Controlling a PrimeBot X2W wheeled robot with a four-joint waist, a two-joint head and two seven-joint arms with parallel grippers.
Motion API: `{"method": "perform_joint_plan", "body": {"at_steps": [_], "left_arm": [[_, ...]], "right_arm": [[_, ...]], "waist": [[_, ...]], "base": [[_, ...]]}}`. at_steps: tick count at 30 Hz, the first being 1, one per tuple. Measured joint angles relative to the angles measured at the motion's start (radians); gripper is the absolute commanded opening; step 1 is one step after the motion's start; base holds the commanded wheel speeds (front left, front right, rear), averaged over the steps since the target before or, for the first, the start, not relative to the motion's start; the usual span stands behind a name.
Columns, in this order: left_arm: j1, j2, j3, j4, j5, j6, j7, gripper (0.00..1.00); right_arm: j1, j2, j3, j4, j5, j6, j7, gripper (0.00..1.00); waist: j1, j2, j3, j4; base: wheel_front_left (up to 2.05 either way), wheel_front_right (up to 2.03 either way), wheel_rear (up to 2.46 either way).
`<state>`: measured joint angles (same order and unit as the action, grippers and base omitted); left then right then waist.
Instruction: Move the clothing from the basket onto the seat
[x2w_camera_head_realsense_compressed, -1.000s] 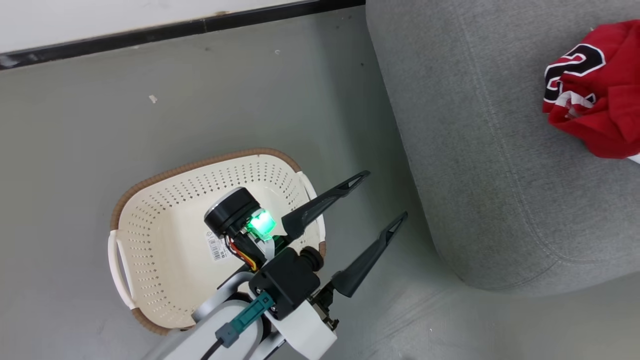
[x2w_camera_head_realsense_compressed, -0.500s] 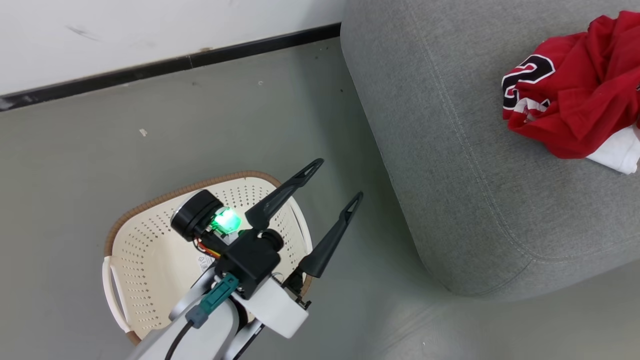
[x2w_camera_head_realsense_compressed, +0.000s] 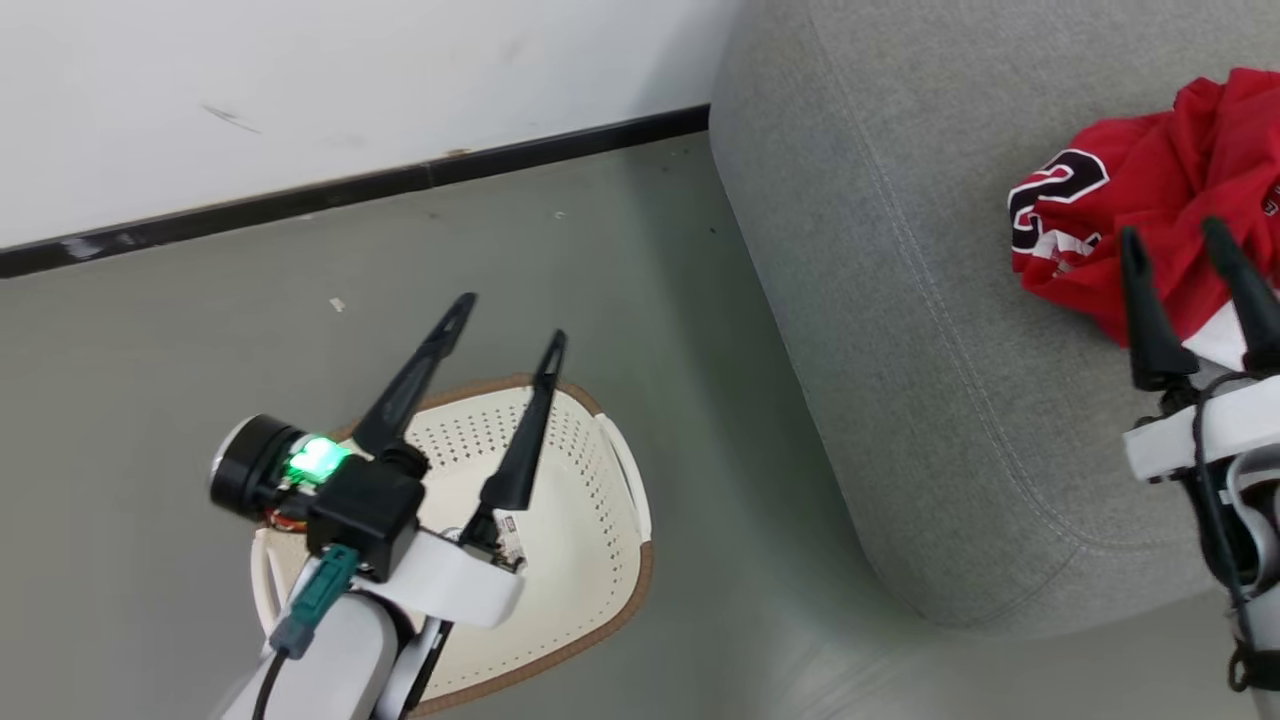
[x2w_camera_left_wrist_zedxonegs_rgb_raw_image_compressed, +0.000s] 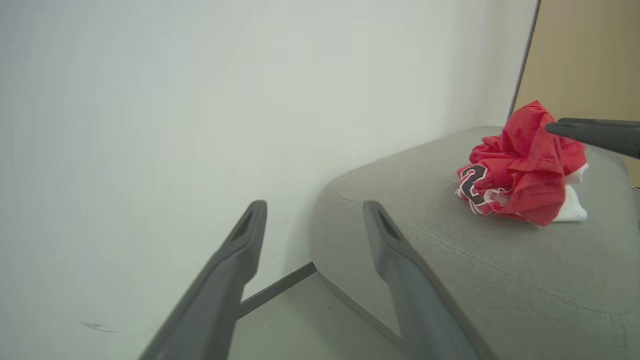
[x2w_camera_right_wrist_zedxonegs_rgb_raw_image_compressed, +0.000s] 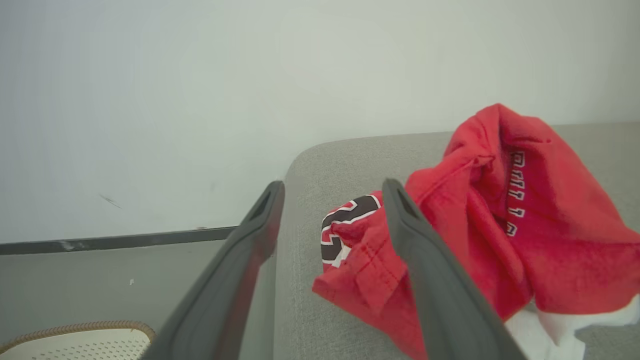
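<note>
The left gripper (x2w_camera_head_realsense_compressed: 511, 320) is spread wide with nothing between its two dark fingers. It hangs off the left side of the seat (x2w_camera_head_realsense_compressed: 930, 300), above the basket (x2w_camera_head_realsense_compressed: 590, 560), and a green light (x2w_camera_head_realsense_compressed: 315, 455) glows on its wrist. Its arm covers much of the basket's inside; a paper label (x2w_camera_head_realsense_compressed: 510, 527) shows just beside the nearer finger.

The right gripper (x2w_camera_head_realsense_compressed: 1172, 232) is also fully spread and grips nothing. It hovers over the seat's near right part, with its fingertips against the near edge of the clothing (x2w_camera_head_realsense_compressed: 1130, 170) in the head view. Whether they touch the cloth cannot be told. In the right wrist view one finger crosses in front of the red heap, and the jersey numeral shows in the gap between the fingers.

The clothing lies crumpled on top of the seat, toward its right side. The black-and-white numeral faces the seat's left edge, and a white fold (x2w_camera_head_realsense_compressed: 1215, 338) pokes out at the near side.

The basket stands on the grey floor (x2w_camera_head_realsense_compressed: 720, 400) left of the seat, with a strip of floor between them. A white wall (x2w_camera_head_realsense_compressed: 300, 90) with a black baseboard (x2w_camera_head_realsense_compressed: 560, 145) runs past the seat's far left corner.
</note>
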<state>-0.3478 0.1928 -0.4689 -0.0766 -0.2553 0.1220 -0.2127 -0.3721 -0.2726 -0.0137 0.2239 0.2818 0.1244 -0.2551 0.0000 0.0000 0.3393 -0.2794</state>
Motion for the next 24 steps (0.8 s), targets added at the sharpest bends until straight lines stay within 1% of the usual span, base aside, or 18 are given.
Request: {"method": "perform_joint_plan", "body": {"at_steps": [4,13,20,24], "left_arm": [[0.037,0.003,0.042,0.01,-0.003,0.042,-0.01,1.0],[0.125,0.003,0.131,0.026,-0.027,0.117,-0.028,1.0],[0.209,0.014,0.18,0.054,-0.027,0.161,-0.032,1.0],[0.252,0.017,0.209,0.067,-0.048,0.176,-0.035,1.0]], "right_arm": [[0.001,0.014,0.023,-0.021,-0.004,0.0,0.0,1.0],[0.012,0.051,0.092,-0.044,-0.037,0.0,0.0,1.0],[0.047,0.089,0.159,-0.04,-0.082,0.0,0.0,1.0],[0.082,0.115,0.163,-0.02,-0.11,0.0,0.0,1.0]], "waist": [[0.0,0.0,-0.018,0.023],[0.0,0.0,-0.061,0.085],[0.0,0.0,-0.098,0.137],[0.0,0.0,-0.121,0.165]], "base": [[0.0,0.0,0.0],[0.0,0.0,0.0],[0.0,0.0,0.0],[0.0,0.0,0.0]]}}
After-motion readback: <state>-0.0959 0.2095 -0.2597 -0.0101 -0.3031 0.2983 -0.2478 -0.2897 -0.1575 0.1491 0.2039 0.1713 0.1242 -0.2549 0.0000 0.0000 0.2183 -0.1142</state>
